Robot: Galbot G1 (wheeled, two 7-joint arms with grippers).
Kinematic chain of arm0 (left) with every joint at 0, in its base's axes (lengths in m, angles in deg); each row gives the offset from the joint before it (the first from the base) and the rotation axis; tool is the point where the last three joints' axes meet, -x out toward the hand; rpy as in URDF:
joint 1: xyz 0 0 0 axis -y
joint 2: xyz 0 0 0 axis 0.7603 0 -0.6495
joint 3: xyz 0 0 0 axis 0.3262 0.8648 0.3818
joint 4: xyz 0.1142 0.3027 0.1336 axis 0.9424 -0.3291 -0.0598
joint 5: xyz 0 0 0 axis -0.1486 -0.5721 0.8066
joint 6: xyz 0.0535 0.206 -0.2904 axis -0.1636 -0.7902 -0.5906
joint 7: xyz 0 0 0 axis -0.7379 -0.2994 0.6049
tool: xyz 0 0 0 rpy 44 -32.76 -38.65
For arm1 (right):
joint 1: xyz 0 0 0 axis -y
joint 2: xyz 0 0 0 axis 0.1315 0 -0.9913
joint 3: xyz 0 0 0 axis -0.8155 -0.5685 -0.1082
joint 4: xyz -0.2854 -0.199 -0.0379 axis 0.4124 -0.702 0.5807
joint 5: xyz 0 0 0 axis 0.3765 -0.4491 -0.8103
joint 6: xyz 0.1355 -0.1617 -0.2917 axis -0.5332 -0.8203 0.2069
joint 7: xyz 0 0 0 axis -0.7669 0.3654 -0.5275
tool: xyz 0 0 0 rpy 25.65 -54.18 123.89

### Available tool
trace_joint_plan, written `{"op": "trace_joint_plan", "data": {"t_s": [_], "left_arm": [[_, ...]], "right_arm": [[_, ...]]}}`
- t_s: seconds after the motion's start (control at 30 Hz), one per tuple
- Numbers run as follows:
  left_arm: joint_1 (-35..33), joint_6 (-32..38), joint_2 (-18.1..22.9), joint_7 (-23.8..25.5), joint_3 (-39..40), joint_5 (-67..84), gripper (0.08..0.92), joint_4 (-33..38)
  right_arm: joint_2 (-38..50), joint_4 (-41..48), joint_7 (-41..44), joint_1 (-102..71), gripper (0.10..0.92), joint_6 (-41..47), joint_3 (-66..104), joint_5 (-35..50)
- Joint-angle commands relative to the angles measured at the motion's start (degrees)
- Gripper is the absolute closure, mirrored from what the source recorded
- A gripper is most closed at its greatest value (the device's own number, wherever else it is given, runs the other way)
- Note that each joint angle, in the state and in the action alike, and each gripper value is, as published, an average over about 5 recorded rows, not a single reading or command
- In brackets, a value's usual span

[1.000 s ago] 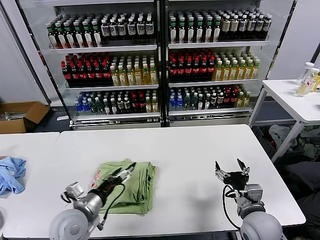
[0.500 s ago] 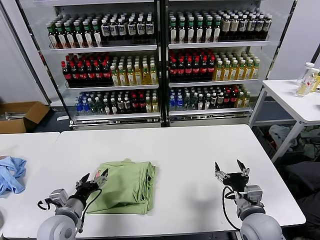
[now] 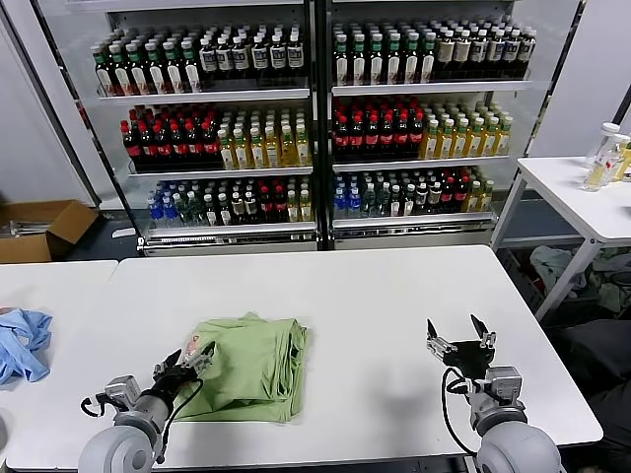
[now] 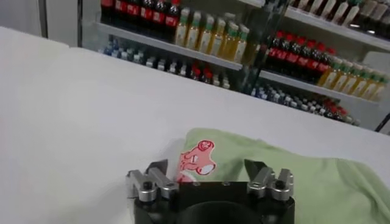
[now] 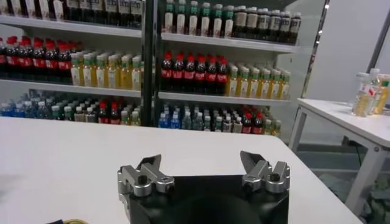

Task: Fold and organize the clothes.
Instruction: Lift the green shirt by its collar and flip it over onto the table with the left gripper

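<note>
the green polo shirt (image 3: 251, 366) lies folded into a rough rectangle on the white table (image 3: 375, 296), and i'll place everything else by it. my left gripper (image 3: 185, 364) sits low at the shirt's left edge, on the side nearest my body, with the fingers spread wide and nothing between them. in the left wrist view the same gripper (image 4: 207, 175) frames the red-and-white chest graphic (image 4: 197, 159), which shows at that edge of the fold, with bare table beyond it. my right gripper (image 3: 459, 337) waits well to the right of the shirt, over bare table, fingers also wide apart and empty; in its own view (image 5: 201, 171) no cloth shows at all.

i judge the folding mostly done: the bundle is compact, though its layered right edge looks a little uneven. what's left is probably tidying or placing it. the next move would call for my left gripper to take the left edge cleanly without dragging the layers apart. the light blue garment (image 3: 22, 342), far to the shirt's left, is not my concern.
</note>
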Motion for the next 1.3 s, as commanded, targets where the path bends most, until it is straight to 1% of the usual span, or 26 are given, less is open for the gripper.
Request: {"op": "trace_joint_plan", "data": {"t_s": [0.03, 0.23, 0.7, 0.77, 0.87, 0.97, 1.07, 1.13, 1.3], "left_arm": [[0.56, -1.74, 0.48, 0.91, -0.59, 10.42, 0.268, -3.49], [-0.28, -2.88, 1.82, 1.45, -1.81, 20.82, 0.441, -2.23], [1.36, -3.61, 3.88, 0.69, -6.28, 34.14, 0.848, -4.49], [1.08, -3.96, 4.18, 0.56, -8.25, 37.63, 0.891, -3.99], [0.48, -5.02, 3.86, 0.09, -12.75, 43.48, 0.911, -3.16], [0.13, -5.98, 2.1, -0.8, -18.54, 48.09, 0.911, -2.81], [0.21, -6.75, -0.98, -1.76, -24.87, 51.37, 0.911, -2.88], [0.33, -7.05, -3.92, -2.09, -28.57, 52.26, 0.911, -2.99], [0.82, -8.04, -13.14, -3.01, -36.03, 52.21, 0.911, -1.37]], "right_arm": [[0.07, -0.19, -0.01, -0.2, 0.202, -0.03, 0.22, -0.01], [0.03, -0.13, -0.04, -0.41, 0.203, -0.06, 0.54, -0.1], [-0.1, -0.44, -0.23, -0.7, 0.203, -0.12, 0.55, -0.38], [-0.07, -0.47, -0.26, -0.65, 0.202, -0.16, 0.62, -0.35], [0.07, -0.51, -0.25, -0.64, 0.203, -0.27, 0.75, -0.31], [0.3, -0.49, -0.2, -0.63, 0.203, -0.42, 0.84, -0.24], [0.47, -0.35, -0.2, -0.38, 0.203, -0.52, 0.8, -0.13], [0.56, -0.29, -0.24, -0.09, 0.202, -0.53, 0.71, 0.0], [0.62, -0.17, -0.27, 0.59, 0.203, -0.51, 0.28, 0.15]]}}
